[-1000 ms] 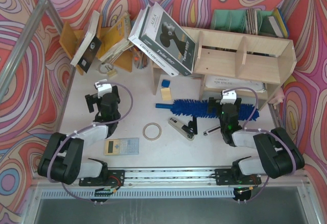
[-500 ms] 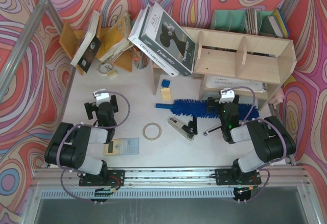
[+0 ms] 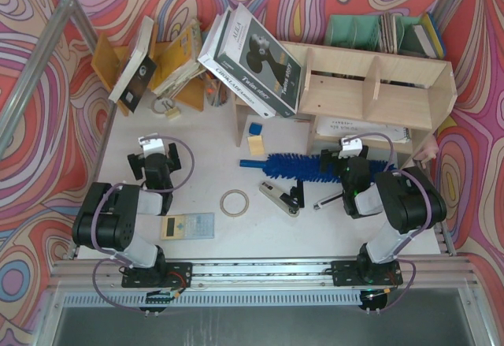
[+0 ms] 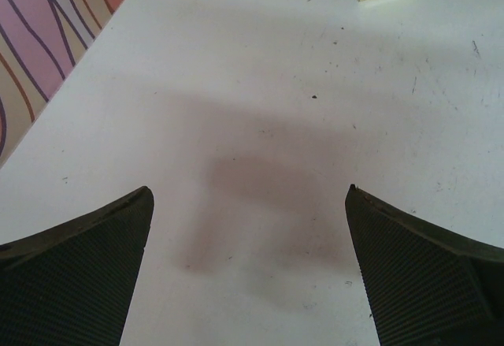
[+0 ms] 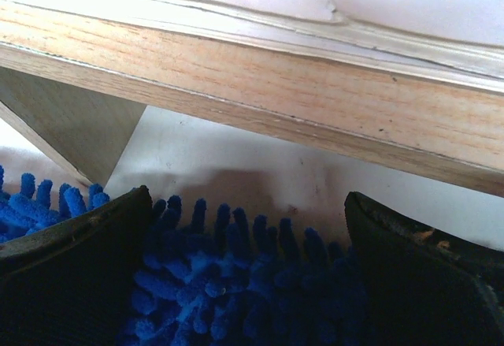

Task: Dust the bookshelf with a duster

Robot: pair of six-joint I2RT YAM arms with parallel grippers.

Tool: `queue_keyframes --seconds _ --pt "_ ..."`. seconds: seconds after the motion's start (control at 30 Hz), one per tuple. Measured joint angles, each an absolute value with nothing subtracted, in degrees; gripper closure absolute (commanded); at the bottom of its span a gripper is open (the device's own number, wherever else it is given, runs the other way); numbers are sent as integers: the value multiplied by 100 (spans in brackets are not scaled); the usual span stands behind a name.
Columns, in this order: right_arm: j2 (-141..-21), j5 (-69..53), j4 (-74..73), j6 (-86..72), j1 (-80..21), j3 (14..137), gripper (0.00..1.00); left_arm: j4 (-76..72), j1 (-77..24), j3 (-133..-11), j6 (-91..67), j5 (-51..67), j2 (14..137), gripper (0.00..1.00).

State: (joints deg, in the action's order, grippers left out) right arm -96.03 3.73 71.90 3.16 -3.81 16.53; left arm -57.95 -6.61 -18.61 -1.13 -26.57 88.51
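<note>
While against bookshelf (image 3: 340,94), "Twin 180" box (image 3: 250,62).

Duster (image 3: 307,166) flat on table (image 3: 213,137). Bookshelf (image 3: 378,94) directly behind duster. Right gripper (image 3: 350,158) over duster's right half. Knife (image 3: 279,199) just before duster's middle, tape ring (image 3: 234,202) front-left, calculator (image 3: 187,225) farther front-left, left gripper (image 3: 155,161) well left.

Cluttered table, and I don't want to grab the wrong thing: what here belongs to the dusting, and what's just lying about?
For the job: bookshelf; duster; right claw, open astride the duster's fluff.

Lying about: tape roll; calculator; utility knife; white product box; green file holder; orange-brown book rack.
</note>
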Motion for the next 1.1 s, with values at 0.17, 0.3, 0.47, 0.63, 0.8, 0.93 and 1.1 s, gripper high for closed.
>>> queue_keyframes --seconds 0.17,0.3,0.47,0.63,0.8,0.93,1.1 --pt "-9612 377 7170 274 -373 1710 1 -5690 -642 -1887 -158 -2617 8853 2" --pt "-9612 408 7168 252 -373 1765 1 -5651 -635 -1903 -191 -2611 8853 2" --pt "-9612 425 7166 252 -373 1769 1 -5642 -631 -1905 -198 -2591 8851 2" --pt "-9612 425 7164 250 -373 1769 1 -5642 -631 -1905 -198 -2591 8853 2" --pt "-9612 425 7146 250 -373 1774 1 -5642 -631 -1905 -198 -2591 8853 2" --pt "-9612 425 7126 248 -373 1774 1 -5642 -631 -1905 -198 -2591 8853 2" --pt "-9612 423 7122 248 -373 1782 1 -5642 -631 -1905 -198 -2591 8853 1"
